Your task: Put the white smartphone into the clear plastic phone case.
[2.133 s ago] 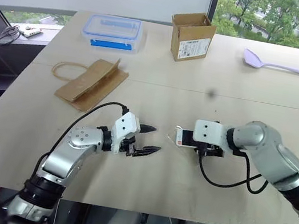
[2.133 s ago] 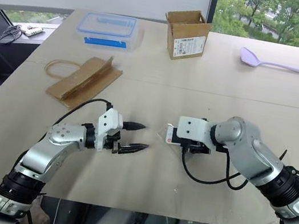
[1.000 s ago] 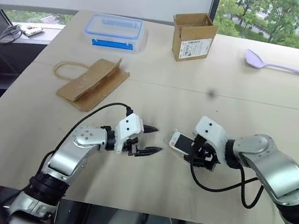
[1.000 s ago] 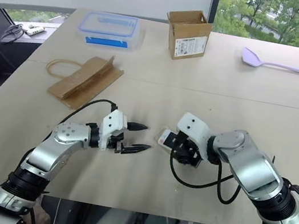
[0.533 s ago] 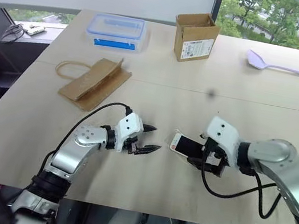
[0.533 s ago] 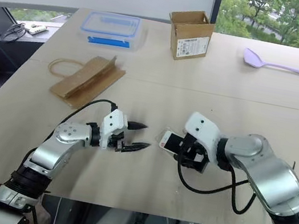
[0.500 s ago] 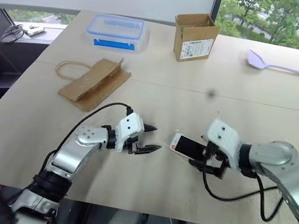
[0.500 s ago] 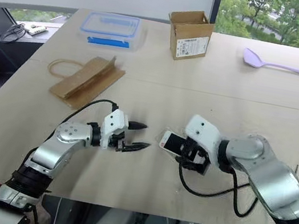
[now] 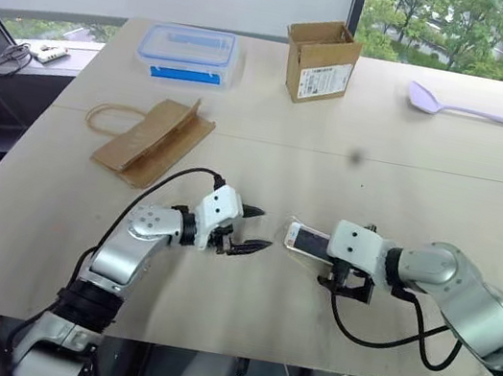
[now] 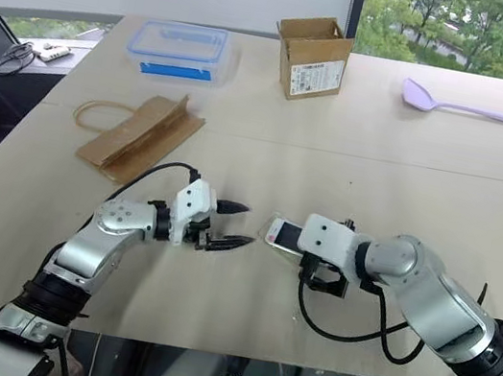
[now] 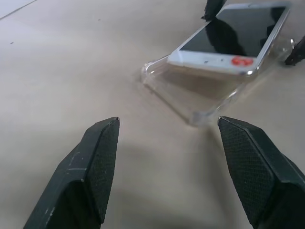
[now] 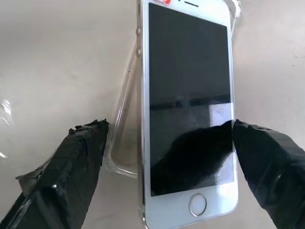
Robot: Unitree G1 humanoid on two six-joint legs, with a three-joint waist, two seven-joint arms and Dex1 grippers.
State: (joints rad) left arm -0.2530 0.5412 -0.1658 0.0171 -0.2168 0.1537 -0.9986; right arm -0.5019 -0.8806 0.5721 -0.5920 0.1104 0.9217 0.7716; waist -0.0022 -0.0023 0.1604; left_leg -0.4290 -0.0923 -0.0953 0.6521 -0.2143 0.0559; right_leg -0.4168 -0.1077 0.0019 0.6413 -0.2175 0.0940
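Note:
The white smartphone (image 9: 307,241) lies screen up on the table's near middle, resting tilted on the clear plastic phone case (image 11: 190,93), whose near rim and corner stick out from under it. In the right wrist view the phone (image 12: 188,95) covers most of the case (image 12: 125,119), which shows along one long side. My right gripper (image 9: 343,279) is open, its black fingers (image 12: 71,167) straddling the phone's home-button end, with a gap on one side. My left gripper (image 9: 257,230) is open and empty, pointing at the phone's other end from a short distance.
A brown paper bag (image 9: 153,140) lies at the left. At the back stand a clear food box with a blue-rimmed lid (image 9: 188,48) and an open cardboard box (image 9: 322,59). A lilac spoon (image 9: 460,108) lies at the far right. The table's front edge (image 9: 204,347) is close.
My right wrist has rolled over the phone, and the phone has settled lower onto the case. The left gripper has stayed where it was.

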